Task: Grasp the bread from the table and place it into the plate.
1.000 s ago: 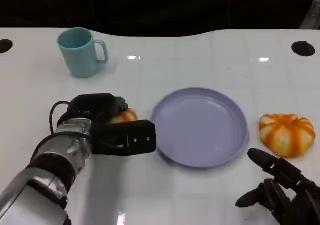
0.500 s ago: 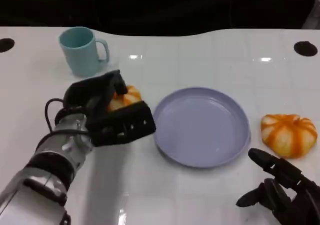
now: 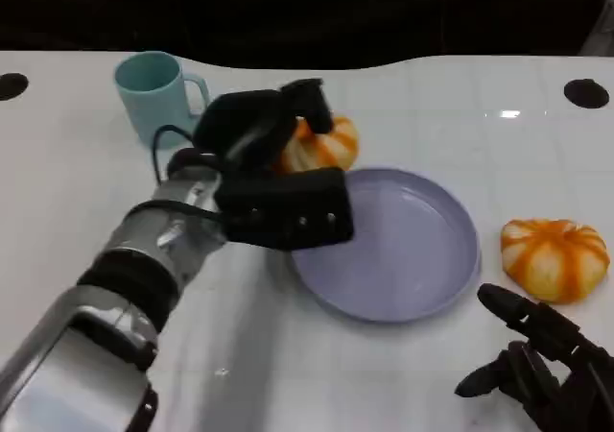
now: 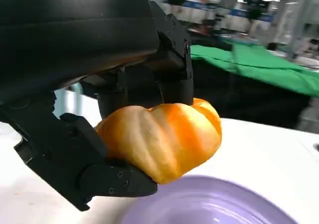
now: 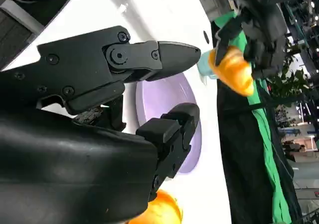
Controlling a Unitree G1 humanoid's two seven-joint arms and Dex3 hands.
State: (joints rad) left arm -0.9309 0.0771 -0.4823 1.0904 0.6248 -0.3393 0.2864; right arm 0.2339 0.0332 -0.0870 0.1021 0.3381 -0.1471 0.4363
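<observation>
1. Since the earlier frames the left hand (image 3: 273, 168) has risen from the table and moved toward the far edge; it now holds the orange bread (image 3: 321, 144) in the air, at the far-left part of the plate rim.
2. In the left wrist view the bread (image 4: 162, 137) sits between the black fingers (image 4: 169, 59) on one side of it and the thumb part on the other, and the lilac surface of the plate (image 4: 214, 204) lies just under it, apart from it.
3. The lilac plate (image 3: 436, 274) has stayed at the middle of the white table (image 3: 432, 106) and holds nothing.
4. A second orange bread (image 3: 554, 259) lies on the table near the right edge, just beside the plate but not touching it.
5. The right hand (image 3: 537, 370) has not moved; it is at the near-right corner, fingers apart, holding nothing.
6. In the right wrist view the fingers (image 5: 149, 57) of this hand are spread, with the plate (image 5: 164, 97) beyond them and the held bread (image 5: 232, 69) further away.
7. A light-blue mug (image 3: 153, 91) stands upright near the far-left corner of the table, with its handle toward the plate.
8. Two dark round holes (image 3: 586, 93) are in the table top, one at each far corner.
</observation>
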